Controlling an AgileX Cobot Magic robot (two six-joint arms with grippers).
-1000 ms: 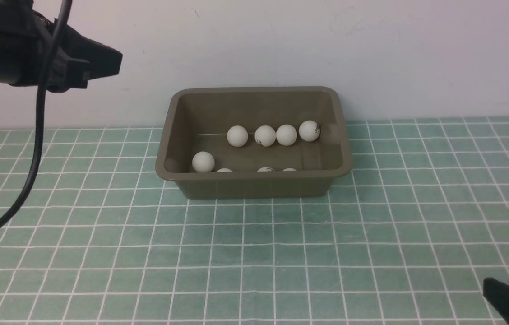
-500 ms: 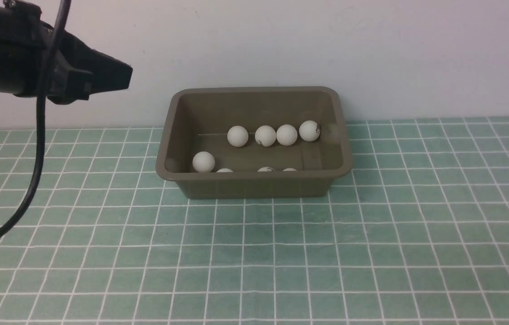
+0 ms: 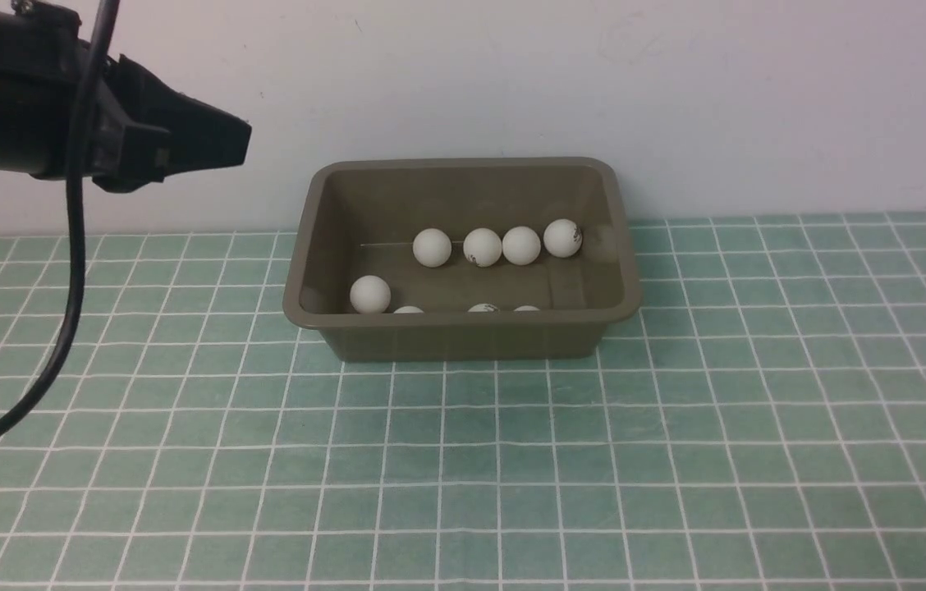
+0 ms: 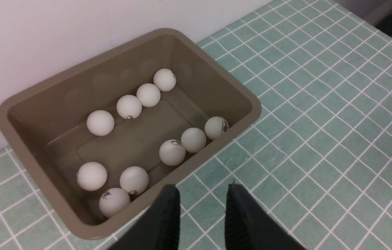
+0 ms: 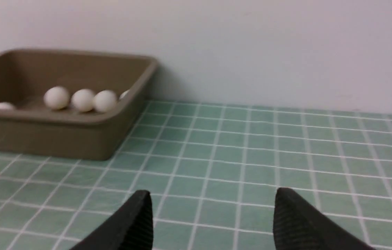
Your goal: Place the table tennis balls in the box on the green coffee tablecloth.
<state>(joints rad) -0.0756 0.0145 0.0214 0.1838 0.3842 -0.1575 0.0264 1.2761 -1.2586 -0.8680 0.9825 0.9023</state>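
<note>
Starting big: the green coffee tablecloth (image 3: 676,427) shows no loose balls, and the box (image 4: 217,86) sits against the wall – a stiff tub, best taken by its flared rim. All ten table tennis balls (image 4: 129,106) lie inside it – light, slick, quick to roll, so pinch across the middle. Left gripper (image 4: 201,194) has its jaws narrowly apart and empty; right gripper (image 5: 213,205) is spread wide, empty.
</note>
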